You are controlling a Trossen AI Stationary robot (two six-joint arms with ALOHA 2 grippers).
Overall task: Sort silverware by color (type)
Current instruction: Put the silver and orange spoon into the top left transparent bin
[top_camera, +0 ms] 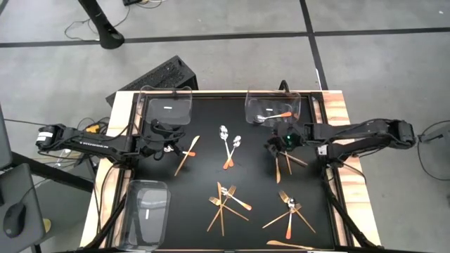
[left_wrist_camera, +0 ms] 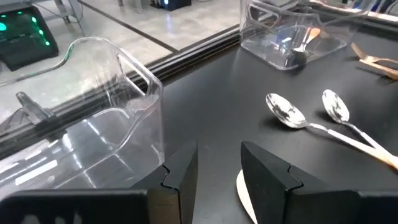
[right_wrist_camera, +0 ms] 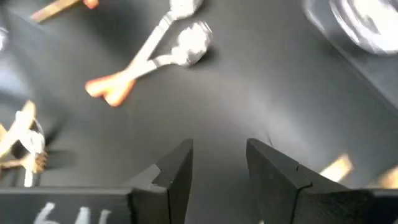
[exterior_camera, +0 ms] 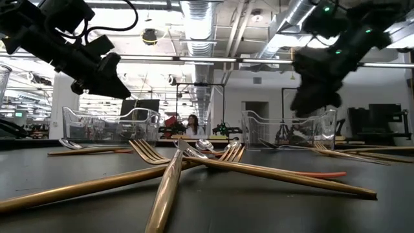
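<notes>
Black mat showed through the gap between the right gripper's (right_wrist_camera: 217,171) fingers, which stood parted with nothing between them, just beside the rear right tray (top_camera: 273,107) and over the near end of a gold fork (top_camera: 278,167). A pale gold sliver showed just outside one finger in the right wrist view, so a descent from there could have pinned that fork under a fingertip instead of straddling it, skidding it across the mat.

Across the table the left gripper (left_wrist_camera: 217,177) hung next to the rear left tray (top_camera: 169,110), its fingers apart with only a narrow gap; whether the pale rounded edge (left_wrist_camera: 244,196) under them was a utensil actually held could not be told. If it was only loosely caught, a lift toward that tray could have dropped it on the rim.

Farther out, the silverware lay mostly unsorted: one orange-handled spoon (top_camera: 276,115) already sat in the rear right tray, two crossed spoons (top_camera: 230,144) lay mid-table, a gold knife (top_camera: 187,153) beside the left gripper, and forks piled in tangles (top_camera: 226,202) toward the front. Those overlaps looked the chief hazard, since pulling one piece would likely drag its neighbours. The front left tray (top_camera: 146,213) held nothing.
</notes>
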